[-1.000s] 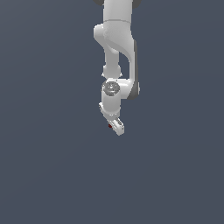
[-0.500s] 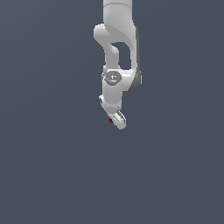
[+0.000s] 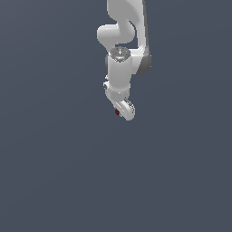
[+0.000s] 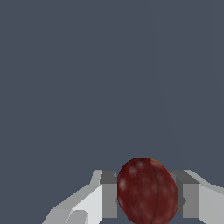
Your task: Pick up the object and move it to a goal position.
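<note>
The object (image 4: 147, 191) is a dark red roundish lump, clamped between the two grey pads (image 4: 109, 192) of my white gripper (image 4: 146, 194). In the exterior view the same object (image 3: 117, 112) shows as a tiny red speck at the lower end of the gripper (image 3: 122, 111), which hangs from the white arm coming down from the top of the picture. The gripper is shut on the object and holds it up in open space. Part of the object is hidden by the fingers.
Only a plain dark grey-blue background surrounds the arm in both views. No table edge, container or other object shows.
The gripper with the object has risen and shifted slightly toward the exterior view's right. The wrist has turned and the arm has folded upward.
</note>
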Controlling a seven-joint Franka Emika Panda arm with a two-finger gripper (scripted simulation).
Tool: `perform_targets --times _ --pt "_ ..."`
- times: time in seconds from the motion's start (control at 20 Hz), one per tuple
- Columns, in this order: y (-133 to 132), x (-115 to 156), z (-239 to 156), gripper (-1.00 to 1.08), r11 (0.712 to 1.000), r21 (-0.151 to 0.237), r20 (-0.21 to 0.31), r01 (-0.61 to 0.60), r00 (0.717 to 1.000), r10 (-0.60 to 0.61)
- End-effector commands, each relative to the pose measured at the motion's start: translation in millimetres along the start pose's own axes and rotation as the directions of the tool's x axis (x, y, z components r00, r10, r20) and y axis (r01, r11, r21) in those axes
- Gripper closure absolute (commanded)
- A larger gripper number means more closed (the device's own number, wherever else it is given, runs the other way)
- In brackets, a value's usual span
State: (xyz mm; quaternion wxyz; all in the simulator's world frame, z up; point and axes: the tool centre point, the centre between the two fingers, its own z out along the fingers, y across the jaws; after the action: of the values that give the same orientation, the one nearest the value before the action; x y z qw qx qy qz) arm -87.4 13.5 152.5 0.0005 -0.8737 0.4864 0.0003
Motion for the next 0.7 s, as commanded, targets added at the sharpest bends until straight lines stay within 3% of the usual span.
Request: perform_targets --times 0.0,0.65 --pt "3 -5 -25 1.08 1.000 0.000 -0.001 -0.001 1.000 0.001" --pt "16 -32 -160 1.08 1.000 -0.002 -0.004 -0.001 1.000 0.001"
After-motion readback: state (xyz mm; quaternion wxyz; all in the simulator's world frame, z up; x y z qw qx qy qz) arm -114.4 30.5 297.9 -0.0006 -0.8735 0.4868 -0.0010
